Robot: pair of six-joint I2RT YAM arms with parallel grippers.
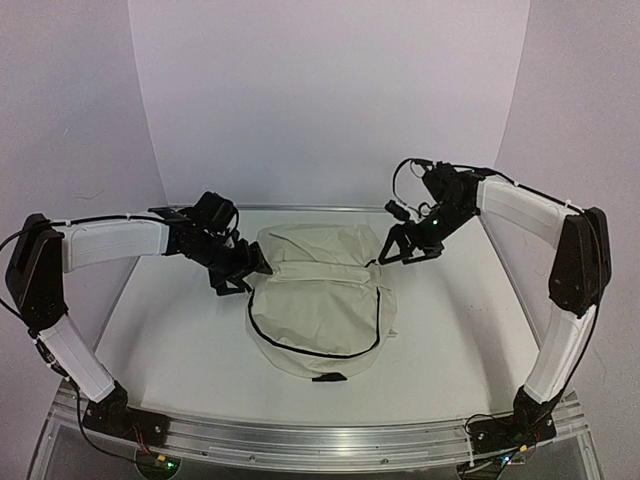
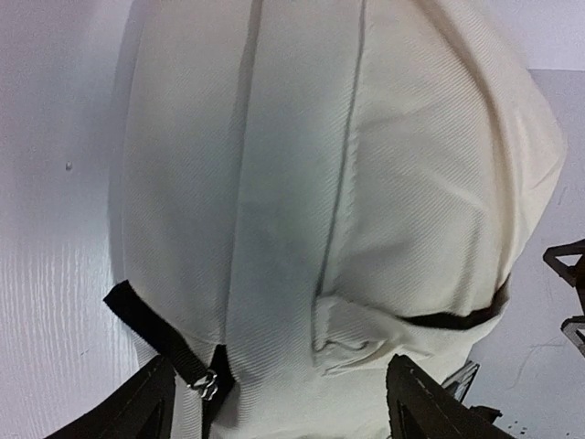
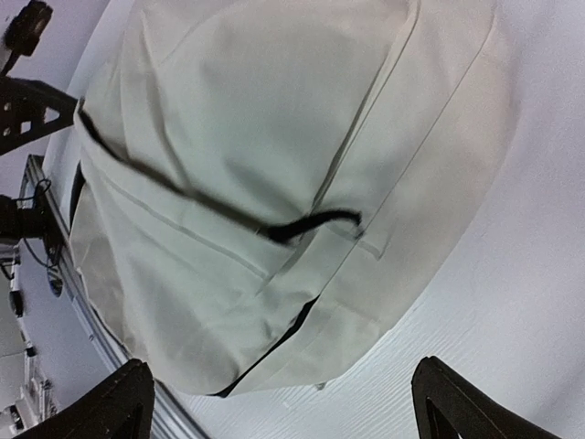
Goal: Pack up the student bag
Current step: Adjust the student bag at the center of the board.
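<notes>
The student bag (image 1: 318, 298), a cream fabric backpack with black zippers and straps, lies closed in the middle of the white table. It fills the left wrist view (image 2: 320, 183) and the right wrist view (image 3: 274, 165). My left gripper (image 1: 243, 272) is open at the bag's left side, its jaws spread over the fabric beside a black strap (image 2: 160, 338) with a metal ring. My right gripper (image 1: 405, 250) is open and empty just above the bag's upper right corner, apart from it.
The white table (image 1: 180, 340) has a metal rail along its near edge (image 1: 320, 440). White walls stand close behind and at both sides. Nothing else lies on the table in view.
</notes>
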